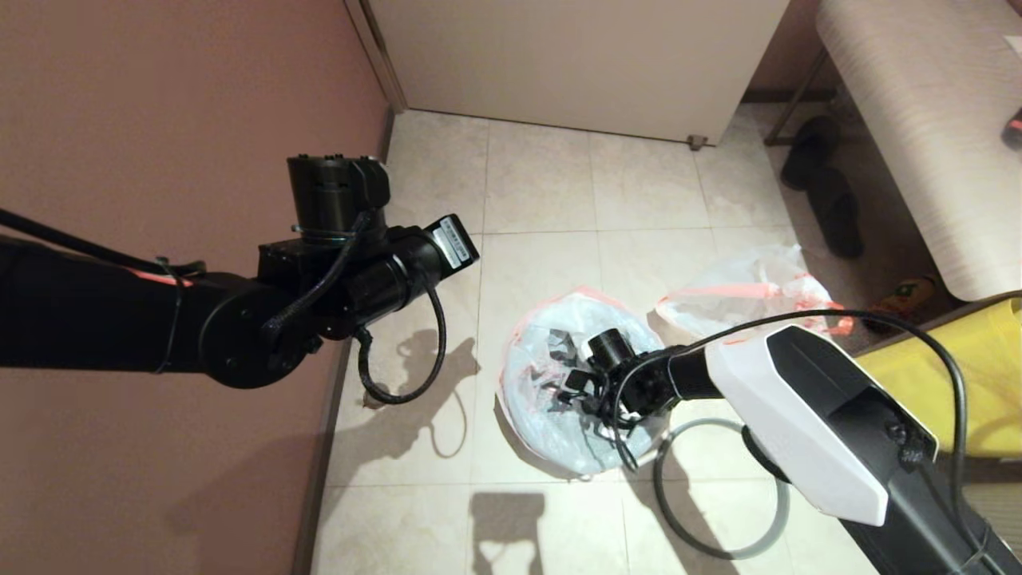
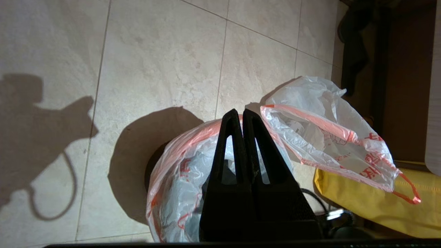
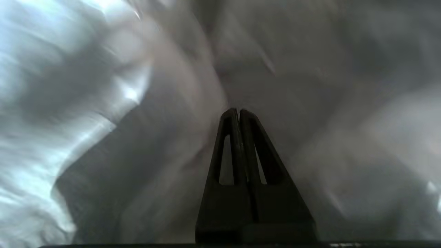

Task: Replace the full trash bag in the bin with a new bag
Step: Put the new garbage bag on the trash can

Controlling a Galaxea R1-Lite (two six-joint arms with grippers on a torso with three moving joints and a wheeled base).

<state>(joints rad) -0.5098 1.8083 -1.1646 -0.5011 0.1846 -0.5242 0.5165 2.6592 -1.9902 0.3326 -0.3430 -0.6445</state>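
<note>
The new bag (image 1: 533,403), translucent with a pink rim band, lines the bin (image 2: 154,164); only a dark sliver of the tub shows beside the film (image 2: 179,179). My right gripper (image 1: 570,386) reaches down inside that bag. In the right wrist view it (image 3: 237,111) is shut, with plain film all around its tips. The full trash bag (image 1: 750,291) lies on the floor just beyond the bin, white shapes showing through it (image 2: 327,137). My left gripper (image 2: 240,112) is shut and empty, held high to the left of the bin.
The grey hoop (image 1: 675,527) lies flat on the tiles beside the bin, under my right arm. A yellow fabric bag (image 1: 982,375) stands at the right. Dark slippers (image 1: 830,208) and a bench (image 1: 918,120) are at the back right, with a wall (image 1: 160,96) on the left.
</note>
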